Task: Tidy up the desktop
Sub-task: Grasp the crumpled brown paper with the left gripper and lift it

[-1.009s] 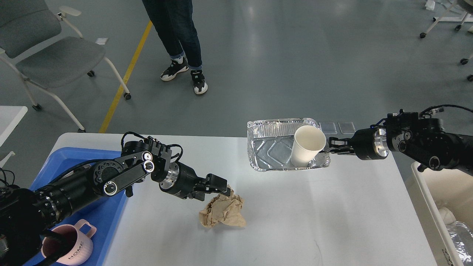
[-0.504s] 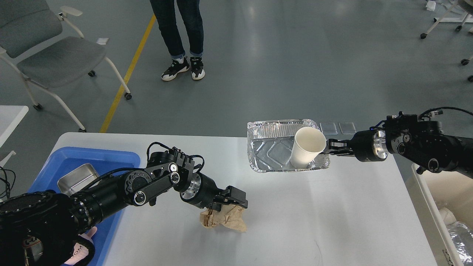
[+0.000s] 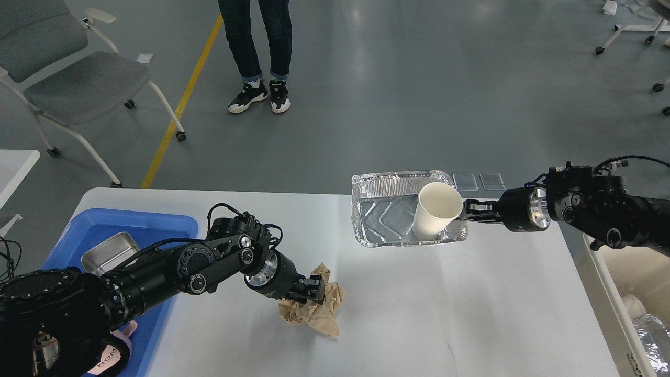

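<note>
Both clamped: left gripper on crumpled paper (brown), right gripper on foil tray

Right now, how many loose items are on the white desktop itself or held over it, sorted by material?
Paper: 2, the crumpled brown paper wad and the white paper cup
Foil: 1, the silver aluminium foil tray holding the cup
Total: 3, leaving out the bins beside the white desktop

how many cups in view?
2. A white paper cup stands in the foil tray at the table's far edge. A pink mug sits in the blue bin at lower left, mostly hidden by the left arm. The right-hand bin may hide more.
</note>
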Controlling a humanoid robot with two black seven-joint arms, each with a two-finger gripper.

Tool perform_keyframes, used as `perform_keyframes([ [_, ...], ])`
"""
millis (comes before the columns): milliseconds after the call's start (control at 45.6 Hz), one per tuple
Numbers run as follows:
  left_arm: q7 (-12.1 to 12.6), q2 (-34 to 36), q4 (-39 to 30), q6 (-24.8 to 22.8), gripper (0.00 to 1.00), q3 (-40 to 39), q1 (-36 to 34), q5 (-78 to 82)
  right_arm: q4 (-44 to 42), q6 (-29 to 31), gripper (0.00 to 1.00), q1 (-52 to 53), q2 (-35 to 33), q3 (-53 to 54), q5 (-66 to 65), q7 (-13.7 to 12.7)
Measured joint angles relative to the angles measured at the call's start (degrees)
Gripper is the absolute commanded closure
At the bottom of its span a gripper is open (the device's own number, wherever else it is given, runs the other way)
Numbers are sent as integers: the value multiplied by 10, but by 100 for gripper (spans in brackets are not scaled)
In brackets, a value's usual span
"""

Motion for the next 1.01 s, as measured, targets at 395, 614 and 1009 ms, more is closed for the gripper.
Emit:
perform_keyframes([
  [395,32,17,-4,0,100,10,-33,-1,0,-5,100,-5,1,0,0,-1],
  [614,35,71,-11,-15,100,-1,-70,-11,-2,-5,100,-9,0,0,0,-1],
  [1009,30,198,-25,-38,100,-32,-104,-58,-13,-5,100,-13,4,0,0,-1],
])
